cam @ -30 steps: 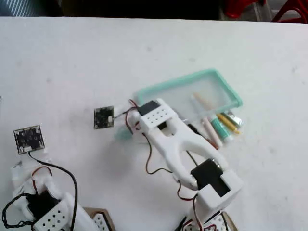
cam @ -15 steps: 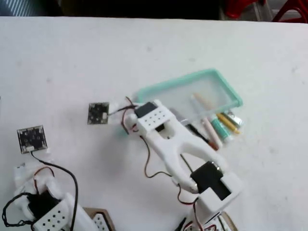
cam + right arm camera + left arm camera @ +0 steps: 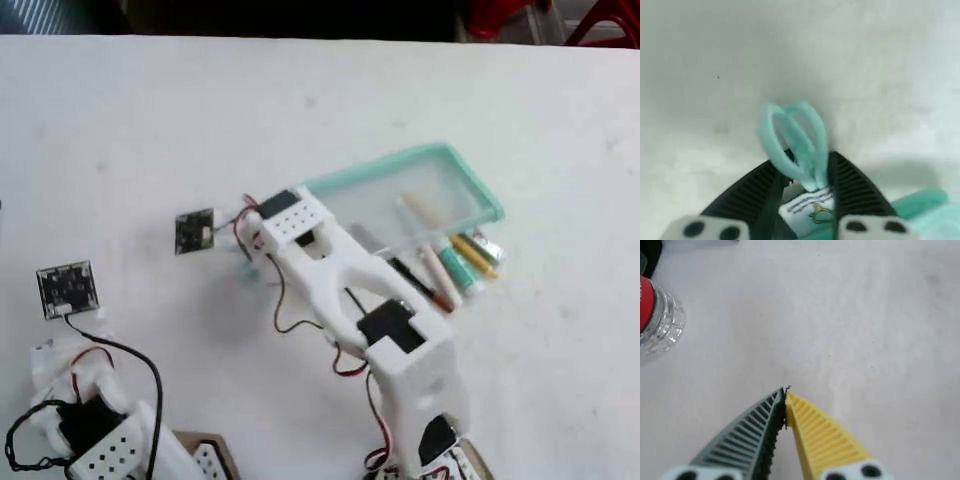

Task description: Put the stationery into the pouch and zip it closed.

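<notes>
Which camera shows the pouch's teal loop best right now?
Right wrist view: the teal loop sits close up between the right gripper's jaws. High view catches just a teal sliver beside the right arm. Left wrist view faces table and a bottle.

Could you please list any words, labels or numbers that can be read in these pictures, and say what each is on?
White tag at the base of the teal loop, in the right gripper: dark and yellow print, too small to read.
Red label on the bottle: no lettering visible.
Stationery: nothing legible.
</notes>
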